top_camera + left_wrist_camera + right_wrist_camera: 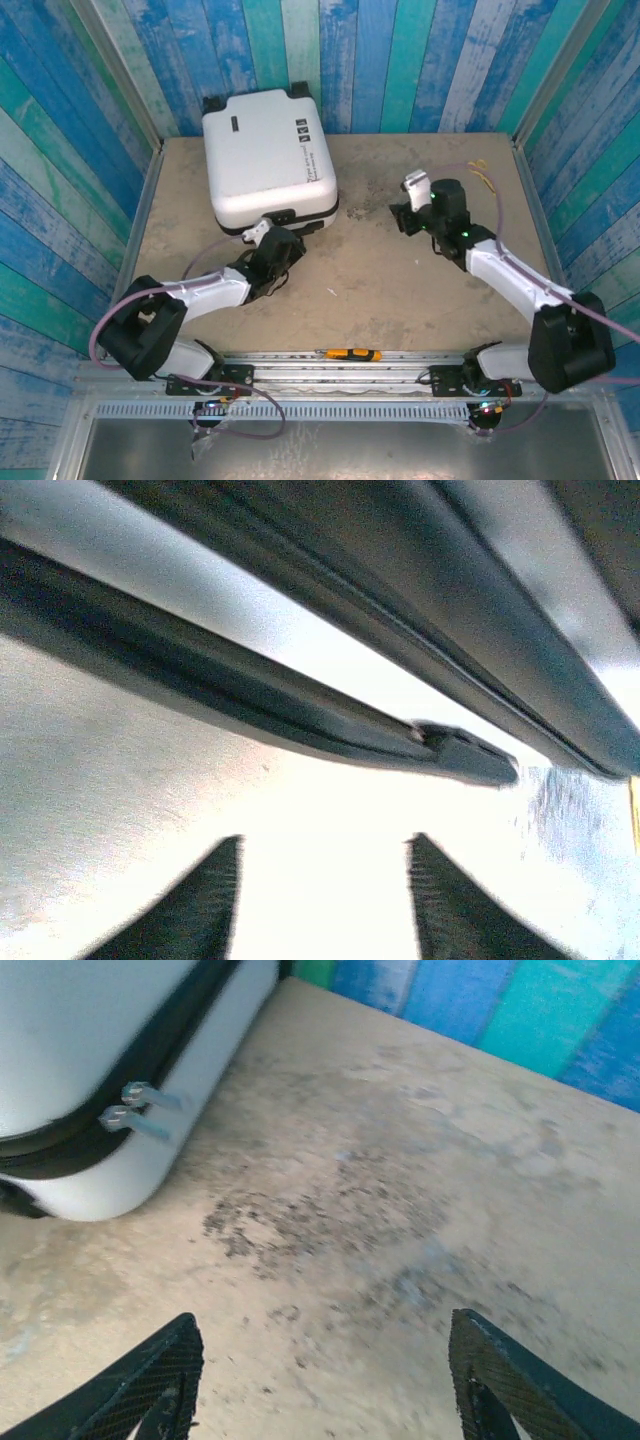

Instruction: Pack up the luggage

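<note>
The white hard-shell luggage lies closed and flat at the back left of the table, wheels toward the wall. My left gripper is at its near edge by the black handle; in the left wrist view its open fingers frame bright, washed-out tabletop just below the dark handle bar. My right gripper hovers open over bare table to the right of the case. In the right wrist view the luggage corner with two metal zipper pulls lies far left, well beyond the spread fingers.
The tan tabletop stretches between the arms. An orange-and-black tool lies on the metal rail at the near edge. Yellow-handled scissors lie at the back right. Blue-green plank walls enclose the table.
</note>
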